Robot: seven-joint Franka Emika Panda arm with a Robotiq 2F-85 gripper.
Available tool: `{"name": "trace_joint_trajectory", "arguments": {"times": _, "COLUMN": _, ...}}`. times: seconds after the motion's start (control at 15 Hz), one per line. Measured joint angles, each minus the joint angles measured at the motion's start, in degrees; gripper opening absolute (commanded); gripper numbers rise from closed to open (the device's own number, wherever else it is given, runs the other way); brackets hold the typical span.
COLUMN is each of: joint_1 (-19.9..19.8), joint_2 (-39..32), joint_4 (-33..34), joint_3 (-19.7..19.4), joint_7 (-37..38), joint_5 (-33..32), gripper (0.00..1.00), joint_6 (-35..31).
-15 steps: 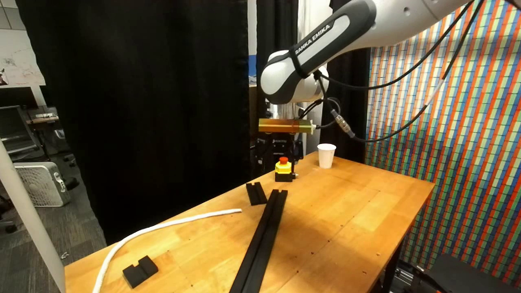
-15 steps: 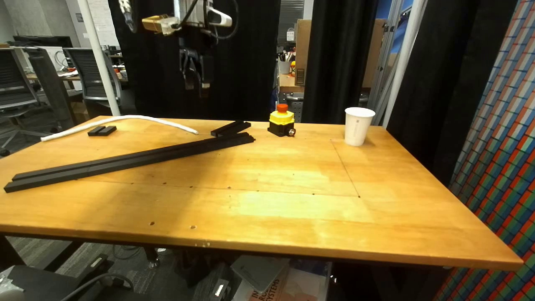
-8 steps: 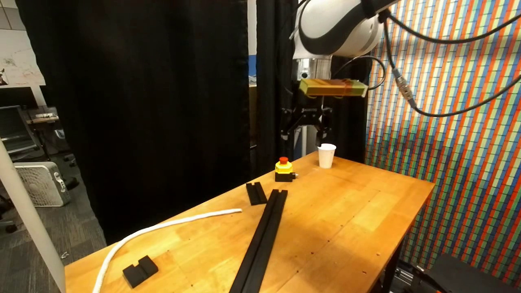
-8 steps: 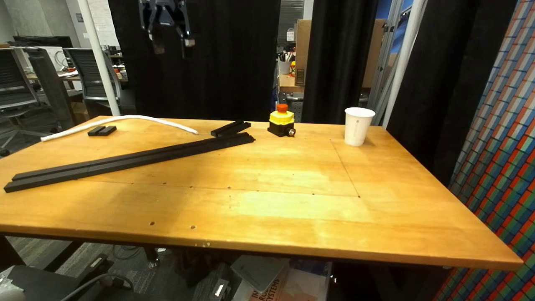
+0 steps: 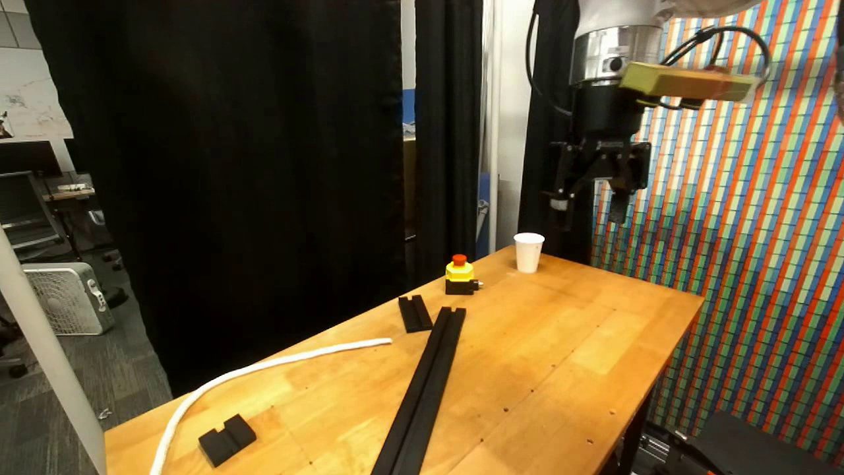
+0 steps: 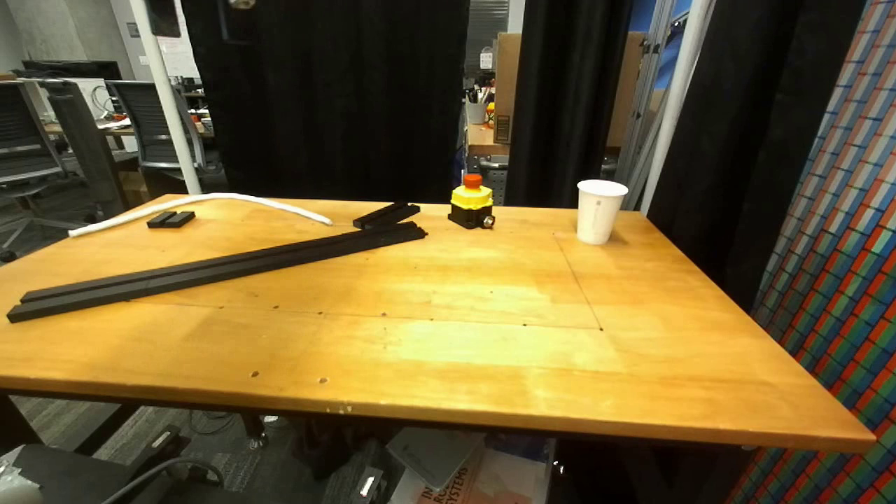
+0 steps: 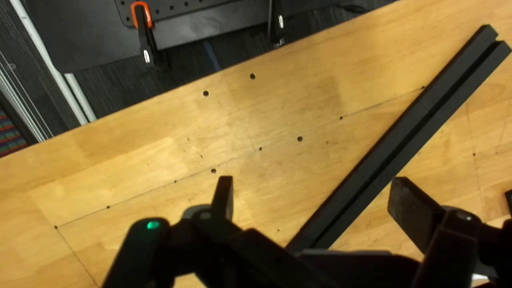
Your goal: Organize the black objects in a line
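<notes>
Two long black bars (image 5: pixel 433 389) lie side by side, running diagonally along the table in both exterior views. In the wrist view, the long bars (image 7: pixel 400 148) pass below and between my fingers. A shorter grooved black piece (image 6: pixel 386 215) rests close to their far end. Off by itself, a small chunky black block (image 5: pixel 227 440) sits near the table's edge, beside the white cord. My gripper (image 5: pixel 589 212) hangs high over the table, open and holding nothing; in the wrist view the gripper (image 7: pixel 313 179) has its fingertips wide apart.
A red-and-yellow button box (image 6: pixel 472 203) stands near the back edge, a white paper cup (image 6: pixel 600 213) to its right. A white cord (image 5: pixel 277 361) curves along the table side by the curtain. A dark scrap (image 7: pixel 509 200) shows at the wrist view's right border.
My arm has risen and swung away from the curtain side, moving right in an exterior view and leaving the top of another. The jaws stay open. Nothing on the table has moved.
</notes>
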State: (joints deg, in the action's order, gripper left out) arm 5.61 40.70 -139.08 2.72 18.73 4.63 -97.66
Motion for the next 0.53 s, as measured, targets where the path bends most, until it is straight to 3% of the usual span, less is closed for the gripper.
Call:
{"name": "trace_joint_trajectory", "arguments": {"times": 0.27, "joint_1": -1.44, "joint_2": 8.44, "joint_4": -4.95, "joint_3": 0.0, "joint_7": -0.68, "joint_5": 1.27, "gripper": 1.0, "joint_6": 4.04}}
{"name": "trace_joint_trajectory", "arguments": {"times": 0.53, "joint_1": -2.73, "joint_2": 12.38, "joint_4": -7.57, "joint_3": 0.0, "joint_7": -1.19, "joint_5": 1.33, "gripper": 1.0, "joint_6": 5.22}}
